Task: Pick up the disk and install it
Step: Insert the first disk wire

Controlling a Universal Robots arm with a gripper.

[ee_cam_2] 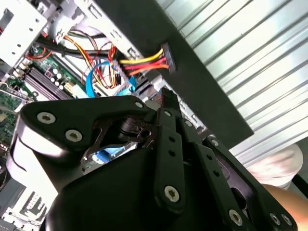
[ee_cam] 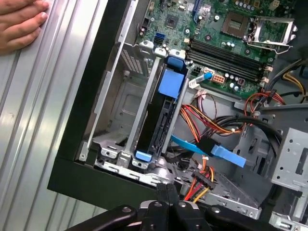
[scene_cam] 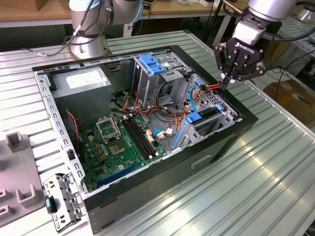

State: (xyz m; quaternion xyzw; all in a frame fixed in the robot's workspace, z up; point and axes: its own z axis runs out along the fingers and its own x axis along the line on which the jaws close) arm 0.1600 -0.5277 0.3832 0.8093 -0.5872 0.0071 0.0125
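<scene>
We see a ribbed, shiny metal counter [scene_cam: 275, 172], a matt black case [scene_cam: 162, 183], smooth blue plastic on the disk [ee_cam: 161, 113], and a matt black gripper [scene_cam: 226, 82].

Ribbed metal table [scene_cam: 275, 187], unevenly lit. Wooden bench [scene_cam: 24, 14] beyond the table's far edge. Cardboard box [scene_cam: 293, 96] below the table, at the exterior view's right.

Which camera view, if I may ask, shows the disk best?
The first wrist view: the disk stands on edge in its bay, blue carrier tab and rails plainly visible. The exterior view shows it farther off, among cables. In the second wrist view, a blue sliver behind the gripper may be it.
</scene>
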